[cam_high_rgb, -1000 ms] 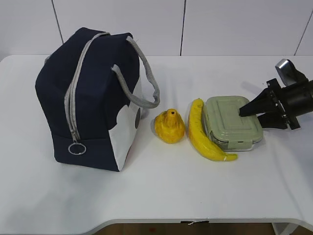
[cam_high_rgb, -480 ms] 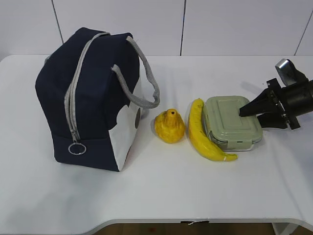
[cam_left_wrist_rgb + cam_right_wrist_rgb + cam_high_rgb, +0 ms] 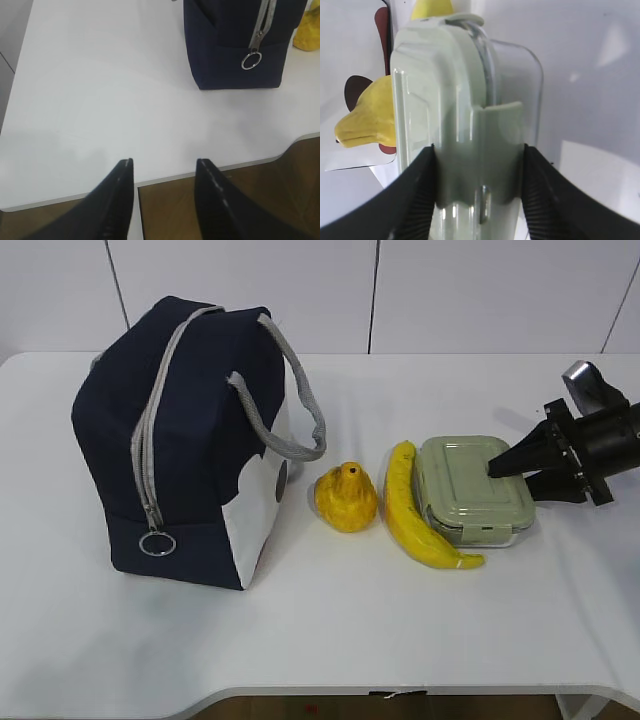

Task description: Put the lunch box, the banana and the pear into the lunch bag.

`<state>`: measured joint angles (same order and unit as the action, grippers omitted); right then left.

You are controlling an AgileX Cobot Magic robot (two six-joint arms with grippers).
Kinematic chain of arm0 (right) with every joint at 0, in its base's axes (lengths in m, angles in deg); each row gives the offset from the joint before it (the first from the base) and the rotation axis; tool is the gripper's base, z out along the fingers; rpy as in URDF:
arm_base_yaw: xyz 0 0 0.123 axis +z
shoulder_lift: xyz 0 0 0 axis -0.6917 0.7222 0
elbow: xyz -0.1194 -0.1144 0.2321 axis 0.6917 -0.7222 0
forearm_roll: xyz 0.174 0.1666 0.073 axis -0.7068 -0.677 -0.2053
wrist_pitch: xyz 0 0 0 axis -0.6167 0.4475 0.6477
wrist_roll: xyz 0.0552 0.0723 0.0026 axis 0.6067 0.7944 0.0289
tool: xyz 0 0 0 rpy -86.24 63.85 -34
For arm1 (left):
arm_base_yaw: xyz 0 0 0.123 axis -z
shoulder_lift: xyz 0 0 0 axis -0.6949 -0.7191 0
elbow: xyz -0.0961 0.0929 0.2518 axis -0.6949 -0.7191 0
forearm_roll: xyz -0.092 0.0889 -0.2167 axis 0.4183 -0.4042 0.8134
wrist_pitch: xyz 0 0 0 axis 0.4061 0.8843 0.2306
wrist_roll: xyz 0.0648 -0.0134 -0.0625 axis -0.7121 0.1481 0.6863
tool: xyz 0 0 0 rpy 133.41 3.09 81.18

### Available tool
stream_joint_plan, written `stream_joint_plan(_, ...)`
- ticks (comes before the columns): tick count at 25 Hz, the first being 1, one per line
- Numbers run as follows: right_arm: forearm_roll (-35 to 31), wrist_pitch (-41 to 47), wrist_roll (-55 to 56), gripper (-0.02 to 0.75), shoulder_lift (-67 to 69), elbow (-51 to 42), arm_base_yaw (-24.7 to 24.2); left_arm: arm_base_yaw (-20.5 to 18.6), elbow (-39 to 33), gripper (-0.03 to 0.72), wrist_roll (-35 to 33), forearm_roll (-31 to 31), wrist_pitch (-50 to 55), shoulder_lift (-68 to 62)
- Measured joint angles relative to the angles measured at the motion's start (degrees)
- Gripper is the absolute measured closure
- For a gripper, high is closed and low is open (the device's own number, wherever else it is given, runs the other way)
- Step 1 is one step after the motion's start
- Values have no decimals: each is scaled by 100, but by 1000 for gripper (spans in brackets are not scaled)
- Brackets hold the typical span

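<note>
1. The lunch box lies flat on the white tabletop, right of centre, with its pale green lid on and its clear base showing at the rim.
2. The right gripper comes in from the right at the box's far-right end; in the right wrist view its two black fingers press against both sides of the lunch box at a clip flap, so it is clamped on the box.
3. The banana lies just beside the box's left edge, touching it along part of its length, with its dark tip pointing toward the front.
4. The pear sits upright, left of the banana, stub on top, and near the bag.
5. The lunch bag stands on the left side of the tabletop, zipper closed, ring pull hanging low, and grey rope handles draped toward the pear.
6. The left gripper hovers over the tabletop's front edge, its jaws parted and holding nothing, well apart from the bag.
</note>
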<state>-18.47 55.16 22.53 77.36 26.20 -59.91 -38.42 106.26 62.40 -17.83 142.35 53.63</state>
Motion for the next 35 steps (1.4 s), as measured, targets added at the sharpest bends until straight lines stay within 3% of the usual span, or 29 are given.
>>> stream_joint_plan(35, 0, 0, 47, 363, 0, 0, 8, 0, 0, 380, 0, 0, 0, 0)
